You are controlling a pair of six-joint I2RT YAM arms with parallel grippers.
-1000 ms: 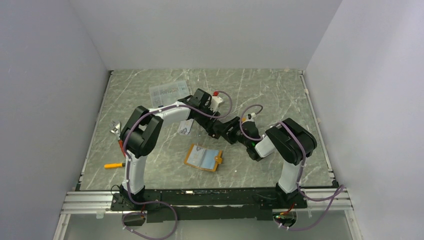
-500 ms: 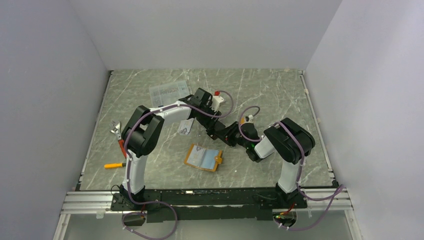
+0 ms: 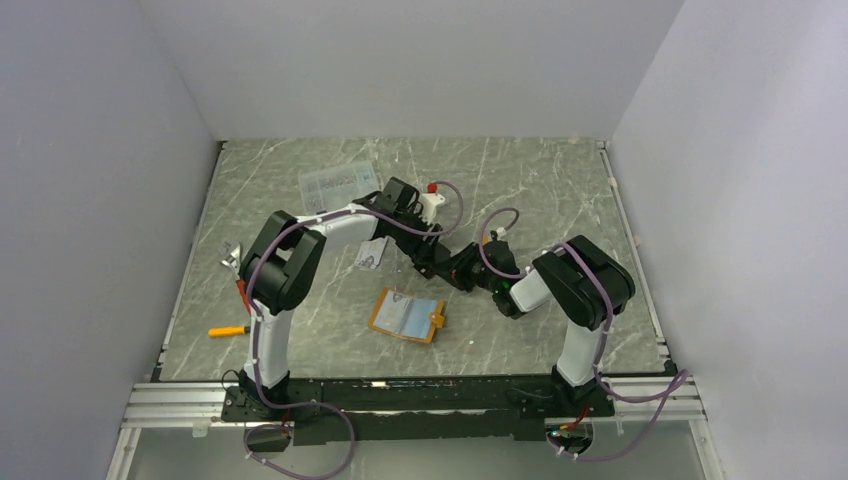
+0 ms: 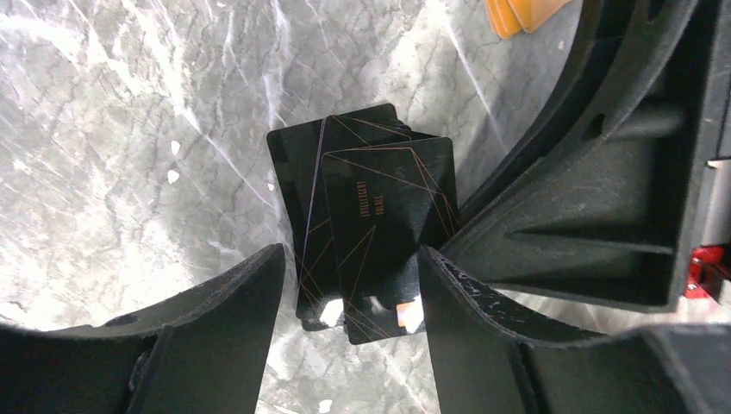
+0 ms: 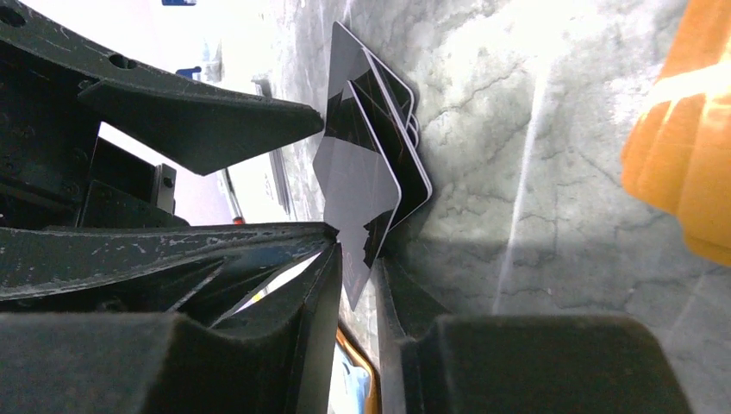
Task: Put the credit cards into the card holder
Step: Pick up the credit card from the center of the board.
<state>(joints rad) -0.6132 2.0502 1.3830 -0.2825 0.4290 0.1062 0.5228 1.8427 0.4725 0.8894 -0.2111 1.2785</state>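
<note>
A stack of black credit cards [image 4: 345, 185] with thin gold lines lies on the marble table. My left gripper [image 4: 349, 345] is open and straddles the stack's near end, one finger [image 4: 224, 328] on each side. My right gripper [image 5: 358, 250] is closing on the corner of the top black card [image 5: 358, 185], which tilts up off the other cards [image 5: 405, 172]. In the top view both grippers, left [image 3: 425, 255] and right [image 3: 447, 268], meet at mid-table. The orange card holder [image 3: 407, 315] lies open in front of them, pale blue inside. A whitish card [image 3: 371, 254] lies to their left.
A clear plastic box [image 3: 337, 183] sits at the back left. Pliers [image 3: 231, 257] and an orange-handled tool [image 3: 228, 330] lie near the table's left edge. Thin orange cards [image 4: 521, 13] lie just beyond the black stack. The right gripper's finger [image 4: 603, 172] crowds the stack's right side.
The right gripper's fingers are closing onto the top black card's corner. Both arms shifted only slightly; the card holder has not moved.
</note>
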